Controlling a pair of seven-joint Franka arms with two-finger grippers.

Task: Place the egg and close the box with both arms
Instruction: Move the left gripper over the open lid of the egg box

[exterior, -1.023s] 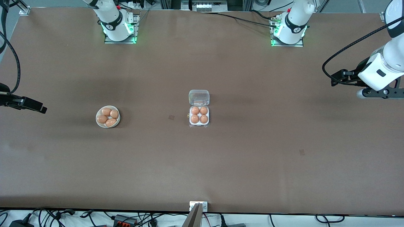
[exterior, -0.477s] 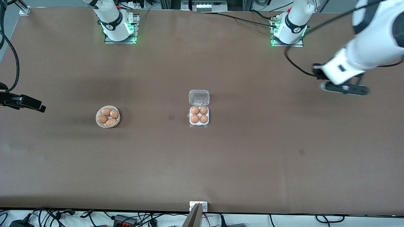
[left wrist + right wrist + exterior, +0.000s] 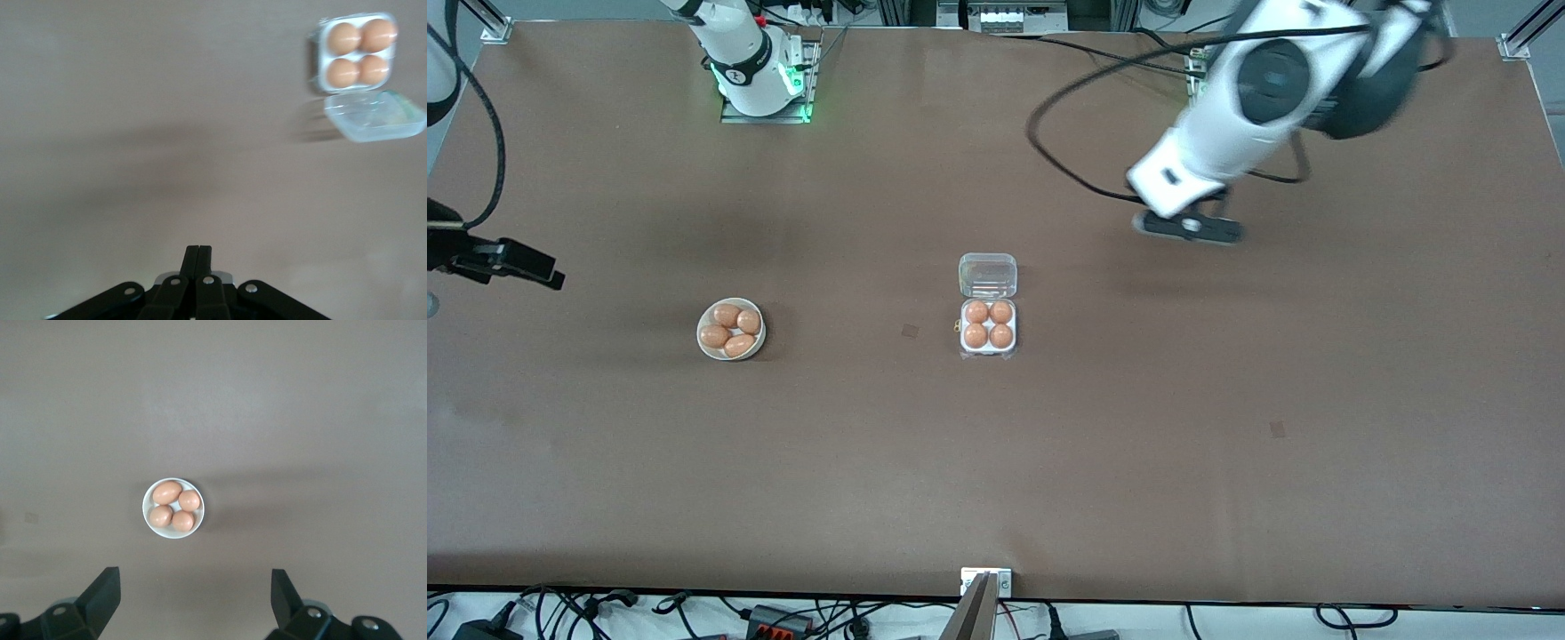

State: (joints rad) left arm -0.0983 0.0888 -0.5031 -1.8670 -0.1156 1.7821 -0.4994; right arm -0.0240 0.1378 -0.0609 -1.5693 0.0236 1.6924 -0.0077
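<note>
Box (image 3: 988, 327) open, four eggs inside

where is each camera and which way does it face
Front: high across the table, facing both bases; shows both arms, box, bowl.
Left wrist: on the left arm, looking down past its shut left gripper at the box.
Right wrist: looking down between the open right gripper fingers at the bowl.
Each wrist view shares its subject with the front.

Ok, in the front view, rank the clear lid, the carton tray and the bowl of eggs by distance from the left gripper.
1. Clear lid, flipped open, toward the robot bases from the tray.
2. Carton tray, four eggs, mid-table.
3. Bowl of eggs, toward the right arm's end.
Left gripper hovers over bare table.
</note>
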